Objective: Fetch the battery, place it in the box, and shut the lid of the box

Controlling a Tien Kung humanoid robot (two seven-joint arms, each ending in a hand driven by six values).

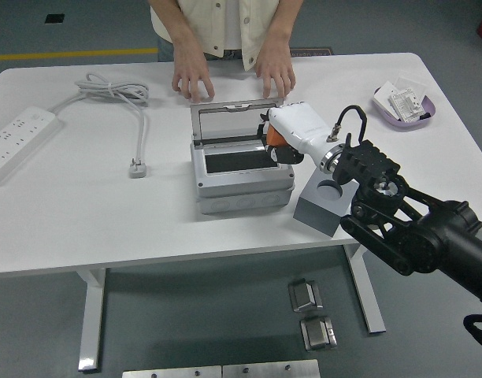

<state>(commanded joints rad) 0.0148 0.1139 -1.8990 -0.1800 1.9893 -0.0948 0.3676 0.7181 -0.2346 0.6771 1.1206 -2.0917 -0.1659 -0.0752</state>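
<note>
1. I see my right hand coming in from the right side, white with a black arm behind it. Its fingers are curled around the orange battery, so it is gripping it.
2. The battery is in the air, just above the right rim of the grey box, at the edge of the dark opening. I cannot tell if it touches the rim.
3. The box stands in the middle of the white table. Its lid is open and stands upright at the far side, with a clear pane.
4. My left arm does not appear in the head view.
5. A person stands at the far side of the table. Both hands rest on their fingertips on the table just behind the lid, one hand toward the left and the other hand toward the right, close to my hand.
6. A grey block with a round hollow on top lies just to the right of the box, under my forearm.
7. A white power strip with its cable and plug lies at the left side.
8. A purple tray with small white things sits at the far right corner.
</note>
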